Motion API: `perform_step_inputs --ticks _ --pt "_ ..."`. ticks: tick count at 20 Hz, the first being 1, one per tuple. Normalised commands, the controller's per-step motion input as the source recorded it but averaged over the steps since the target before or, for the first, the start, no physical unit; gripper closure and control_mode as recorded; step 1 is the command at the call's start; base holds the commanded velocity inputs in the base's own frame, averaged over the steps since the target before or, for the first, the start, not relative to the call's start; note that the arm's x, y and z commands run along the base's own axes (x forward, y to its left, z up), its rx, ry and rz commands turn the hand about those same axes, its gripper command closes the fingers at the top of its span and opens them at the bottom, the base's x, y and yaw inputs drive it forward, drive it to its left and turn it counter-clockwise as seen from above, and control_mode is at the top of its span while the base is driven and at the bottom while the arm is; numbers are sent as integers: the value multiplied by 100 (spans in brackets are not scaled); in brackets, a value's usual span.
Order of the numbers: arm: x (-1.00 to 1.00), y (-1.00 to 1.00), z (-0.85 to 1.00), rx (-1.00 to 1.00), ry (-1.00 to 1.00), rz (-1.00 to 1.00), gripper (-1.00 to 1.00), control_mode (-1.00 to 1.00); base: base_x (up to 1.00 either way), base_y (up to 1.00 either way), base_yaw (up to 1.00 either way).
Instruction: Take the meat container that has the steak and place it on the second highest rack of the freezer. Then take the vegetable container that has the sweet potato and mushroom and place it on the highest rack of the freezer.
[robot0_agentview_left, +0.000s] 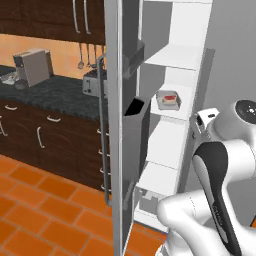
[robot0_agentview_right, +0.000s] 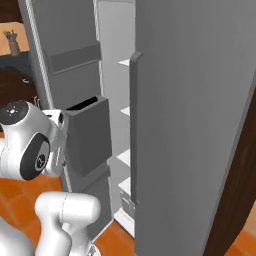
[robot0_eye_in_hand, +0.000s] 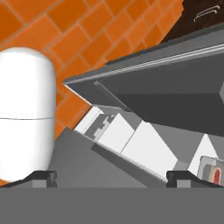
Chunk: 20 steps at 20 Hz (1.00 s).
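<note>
The freezer (robot0_agentview_left: 172, 60) stands open, its grey door (robot0_agentview_left: 125, 150) swung out toward me. Inside, the meat container (robot0_agentview_left: 168, 99) with the red steak (robot0_agentview_left: 170, 97) rests on a white shelf (robot0_agentview_left: 165, 111), the second one down among the shelves that show. In the hand view the same meat container (robot0_eye_in_hand: 213, 171) sits at the lower right edge. My gripper (robot0_eye_in_hand: 111, 177) is open, fingertips (robot0_eye_in_hand: 43, 177) far apart with nothing between them, looking down along the door's inner side. The vegetable container, sweet potato and mushroom are out of view.
The open door carries a dark bin (robot0_agentview_left: 136, 112) on its inner face. To the left runs a dark counter (robot0_agentview_left: 50, 90) with a toaster (robot0_agentview_left: 92, 82) and a grey appliance (robot0_agentview_left: 32, 65). Orange tile floor (robot0_agentview_left: 40, 210) lies below. The fridge's closed right door (robot0_agentview_right: 200, 125) stands close on the right.
</note>
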Motion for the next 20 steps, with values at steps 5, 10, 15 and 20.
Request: perform_step_inputs --ticks 5,10,15,20 --pt "0 0 0 0 0 0 -100 100 -100 0 9" --pt "0 0 0 0 0 0 -100 100 -79 56 14" --pt "0 0 0 0 0 0 -100 100 -48 29 59" --pt "0 0 0 0 0 0 -100 100 -58 2 64"
